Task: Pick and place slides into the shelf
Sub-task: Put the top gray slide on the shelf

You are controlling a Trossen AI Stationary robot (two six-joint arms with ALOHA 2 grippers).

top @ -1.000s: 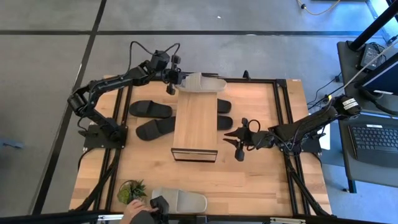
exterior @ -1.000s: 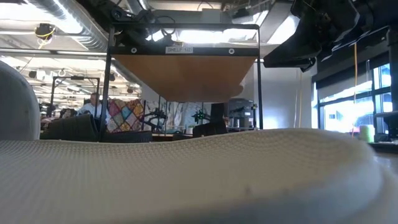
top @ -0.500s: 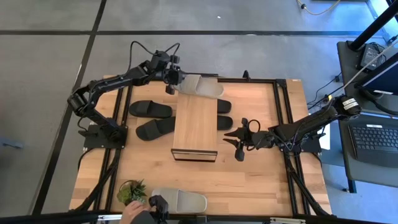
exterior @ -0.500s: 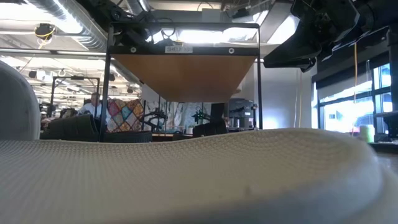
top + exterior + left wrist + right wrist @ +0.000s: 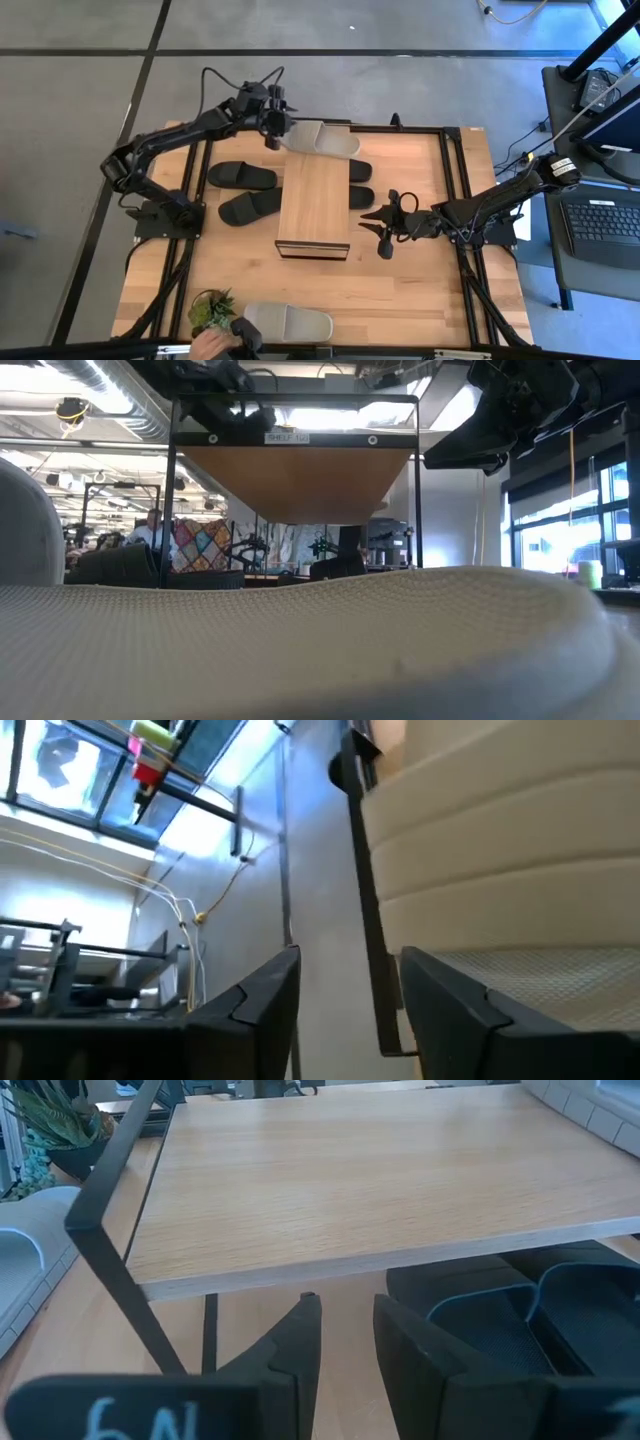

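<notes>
You're letting go of the beige slide [image 5: 322,139] lying at the shelf's [image 5: 315,200] far end. Left gripper [image 5: 276,128] fingers are apart at its toe; back straight off without dragging it. Right gripper [image 5: 385,226] is waiting beside the shelf, fingers slightly apart, holding nothing.

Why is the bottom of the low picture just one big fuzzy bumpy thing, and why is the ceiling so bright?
Low view: a beige slide lies right against the camera, so it fills the lower half, soft and out of focus, while ceiling lights glare white above the shelf. High view: even light, the same slide looks sharp at the table's near edge.
</notes>
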